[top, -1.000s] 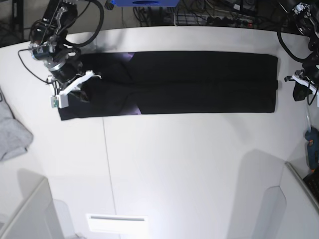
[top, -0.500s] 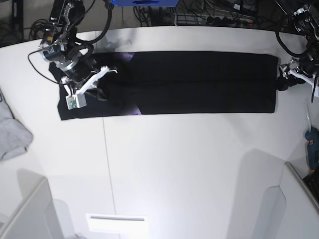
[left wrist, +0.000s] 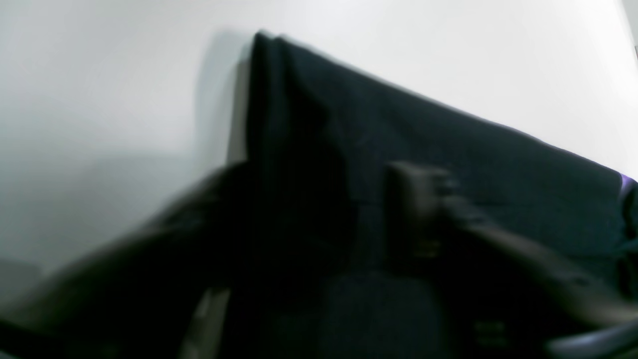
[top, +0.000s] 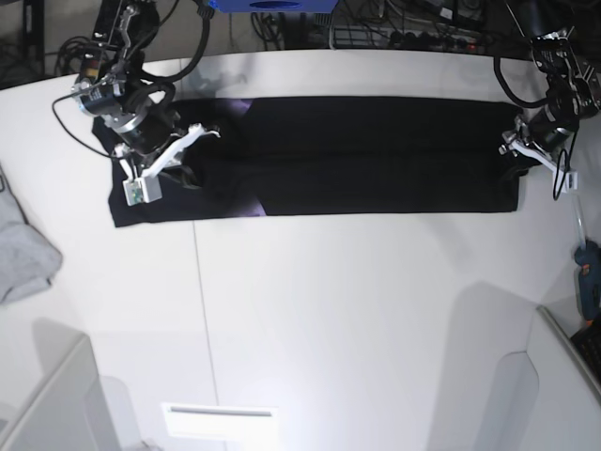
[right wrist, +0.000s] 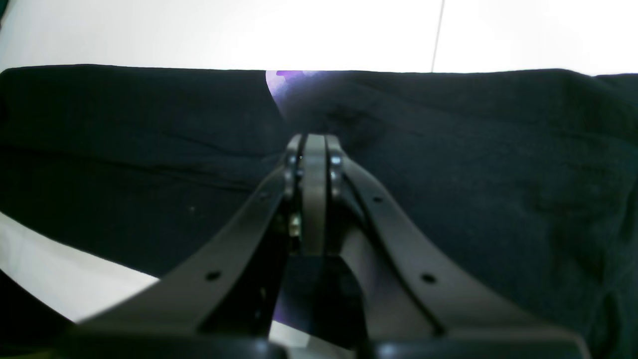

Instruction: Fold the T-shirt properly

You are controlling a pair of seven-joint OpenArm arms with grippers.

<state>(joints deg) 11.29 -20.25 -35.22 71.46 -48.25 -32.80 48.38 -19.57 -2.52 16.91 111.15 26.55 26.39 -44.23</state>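
My right gripper [right wrist: 314,144] is at the T-shirt [top: 376,155] near the purple neckband with jaws pressed together; can't tell whether it's pinning that end. My left gripper [top: 515,155] is at the hem end, about half open; too blurred, can't tell if the jaws are moving. Shirt lies as a long band across the white table [top: 329,310]. Grey garment [top: 19,249] well apart, cables behind.
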